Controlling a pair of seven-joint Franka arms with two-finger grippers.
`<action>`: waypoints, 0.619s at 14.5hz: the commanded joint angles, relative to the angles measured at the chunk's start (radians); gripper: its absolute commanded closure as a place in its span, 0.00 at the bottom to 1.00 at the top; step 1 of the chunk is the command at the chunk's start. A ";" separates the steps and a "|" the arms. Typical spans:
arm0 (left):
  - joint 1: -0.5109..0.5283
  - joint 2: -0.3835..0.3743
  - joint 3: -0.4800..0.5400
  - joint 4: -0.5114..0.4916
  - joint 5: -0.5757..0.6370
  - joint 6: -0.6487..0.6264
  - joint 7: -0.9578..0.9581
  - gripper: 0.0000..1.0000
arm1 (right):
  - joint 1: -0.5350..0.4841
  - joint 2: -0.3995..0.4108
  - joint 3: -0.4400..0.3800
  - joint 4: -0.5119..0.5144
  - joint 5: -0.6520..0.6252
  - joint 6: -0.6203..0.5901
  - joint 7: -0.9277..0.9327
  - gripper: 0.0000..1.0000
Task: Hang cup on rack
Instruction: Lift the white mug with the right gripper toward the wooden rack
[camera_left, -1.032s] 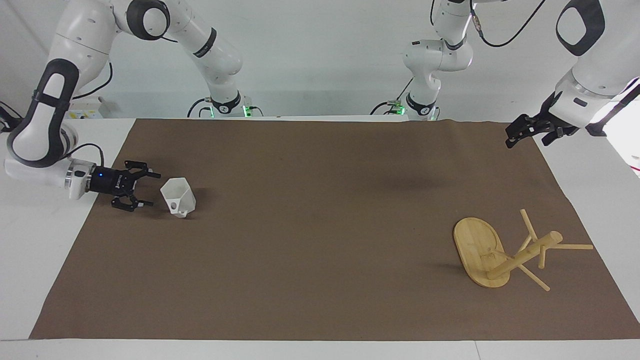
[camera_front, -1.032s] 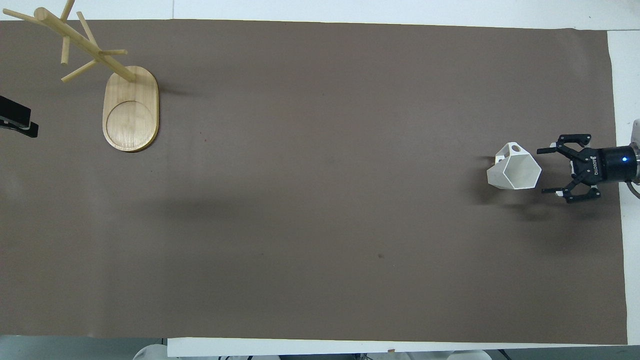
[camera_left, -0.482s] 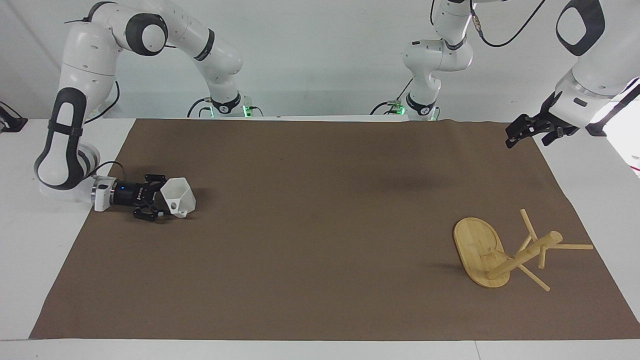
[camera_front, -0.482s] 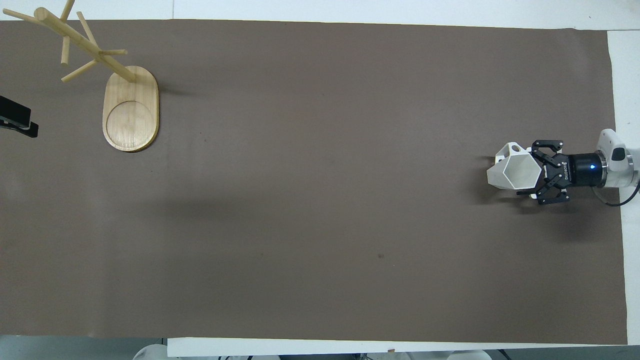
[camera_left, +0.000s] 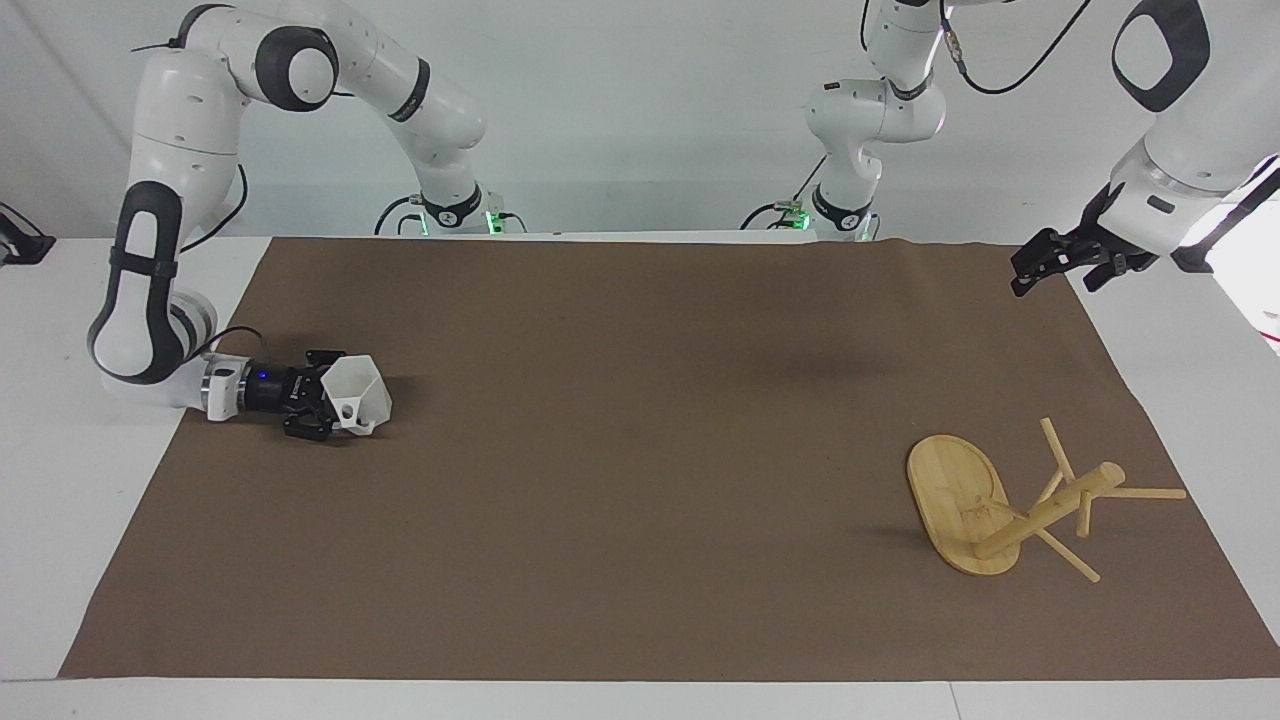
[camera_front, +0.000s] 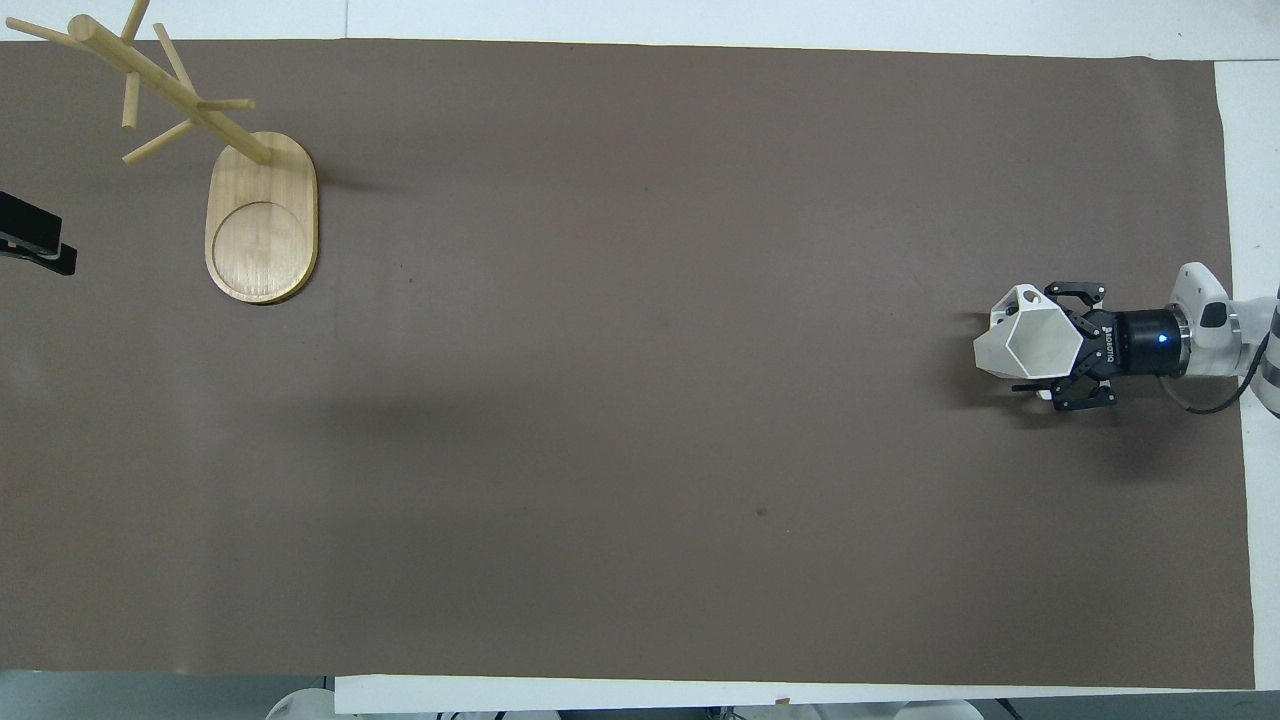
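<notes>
The white faceted cup (camera_left: 368, 392) (camera_front: 1005, 350) stands upright on the brown mat at the right arm's end of the table. Its hexagonal mouth faces up, and its loop handle points away from the robots. That gripper lies low and level, open, with one finger on each side of the cup. The bamboo rack (camera_left: 1040, 515) (camera_front: 262, 220) stands upright on its oval base at the left arm's end. My left gripper (camera_left: 1035, 265) (camera_front: 38, 248) waits up in the air over the mat's edge, open and with nothing in it.
The brown mat (camera_left: 640, 450) (camera_front: 640, 400) covers most of the white table. Both arm bases stand at the robots' edge. A broad stretch of bare mat separates the cup from the rack.
My right gripper slid along the mat toward the cup until its fingers came around the cup, and they are still open. The cup, the rack and the left arm stayed put.
</notes>
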 joint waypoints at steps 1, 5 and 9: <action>0.005 -0.022 -0.001 -0.023 -0.011 0.006 0.010 0.00 | -0.009 -0.023 0.021 -0.031 0.022 0.000 -0.024 0.44; 0.005 -0.022 -0.001 -0.023 -0.011 0.006 0.010 0.00 | 0.041 -0.034 0.029 -0.022 0.065 -0.016 0.076 0.86; 0.005 -0.022 -0.001 -0.023 -0.011 0.006 0.010 0.00 | 0.230 -0.120 0.035 -0.020 0.204 0.020 0.209 0.86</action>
